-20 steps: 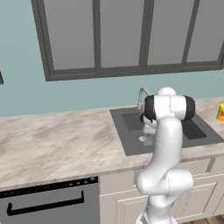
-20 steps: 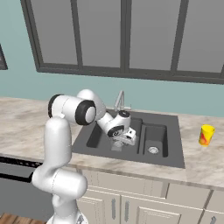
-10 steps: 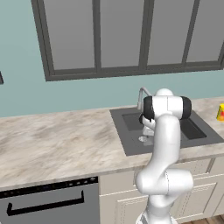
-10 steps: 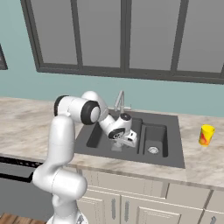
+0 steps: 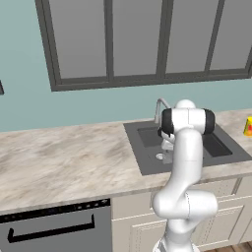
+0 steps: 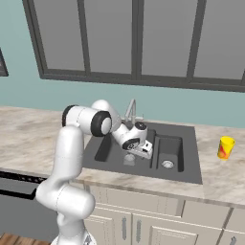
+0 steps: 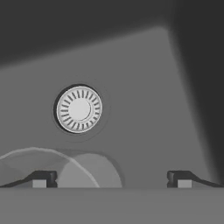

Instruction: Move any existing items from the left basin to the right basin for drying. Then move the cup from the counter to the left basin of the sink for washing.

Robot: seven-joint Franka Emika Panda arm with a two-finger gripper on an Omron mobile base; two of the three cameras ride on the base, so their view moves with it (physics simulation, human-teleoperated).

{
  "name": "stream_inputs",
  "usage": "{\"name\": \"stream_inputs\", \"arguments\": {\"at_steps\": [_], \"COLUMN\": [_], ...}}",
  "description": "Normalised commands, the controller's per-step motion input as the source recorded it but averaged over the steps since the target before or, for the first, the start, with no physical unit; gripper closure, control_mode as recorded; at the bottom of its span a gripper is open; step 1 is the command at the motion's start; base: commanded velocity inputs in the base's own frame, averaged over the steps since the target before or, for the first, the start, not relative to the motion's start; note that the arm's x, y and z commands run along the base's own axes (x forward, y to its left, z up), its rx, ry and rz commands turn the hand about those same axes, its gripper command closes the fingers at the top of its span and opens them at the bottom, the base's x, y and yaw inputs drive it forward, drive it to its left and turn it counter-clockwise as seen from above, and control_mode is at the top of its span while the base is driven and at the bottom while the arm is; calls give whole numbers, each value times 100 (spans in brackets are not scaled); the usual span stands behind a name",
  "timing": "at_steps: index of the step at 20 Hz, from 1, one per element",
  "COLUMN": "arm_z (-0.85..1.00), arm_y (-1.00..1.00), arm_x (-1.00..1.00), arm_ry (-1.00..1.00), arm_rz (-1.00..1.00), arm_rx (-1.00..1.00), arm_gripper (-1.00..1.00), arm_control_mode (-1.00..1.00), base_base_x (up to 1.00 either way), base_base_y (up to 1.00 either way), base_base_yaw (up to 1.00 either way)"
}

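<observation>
The end effector (image 7: 111, 178) is lowered into the left basin (image 6: 107, 148) of the sink (image 6: 191, 174), with its fingers spread wide and nothing between them. A pale see-through glass item (image 7: 65, 168) is seen on the floor of this basin, just beside the left fingertip (image 7: 41, 178), near the round silver drain (image 7: 79, 109). The right basin (image 6: 168, 152) holds only its own drain. The yellow cup (image 6: 225, 147) is placed on the worktop (image 6: 38, 131) near its right end, well apart from the sink.

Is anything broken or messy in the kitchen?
Nothing looks broken or spilled. A see-through glass thing sits in the left basin near the drain, just under the open hand. The yellow cup stands upright on the counter.
</observation>
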Motion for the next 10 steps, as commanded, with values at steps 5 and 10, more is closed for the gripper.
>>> {"name": "stream_inputs", "arguments": {"at_steps": [5, 10], "arm_z": [-29, -34], "arm_y": [0, 0], "arm_x": [4, -2], "arm_ry": [0, 0], "arm_rz": [0, 0], "arm_rx": [0, 0], "arm_gripper": [-100, -100], "arm_control_mode": [-100, -100], "base_base_x": [0, 0], "base_base_y": [0, 0], "base_base_yaw": [0, 0]}}
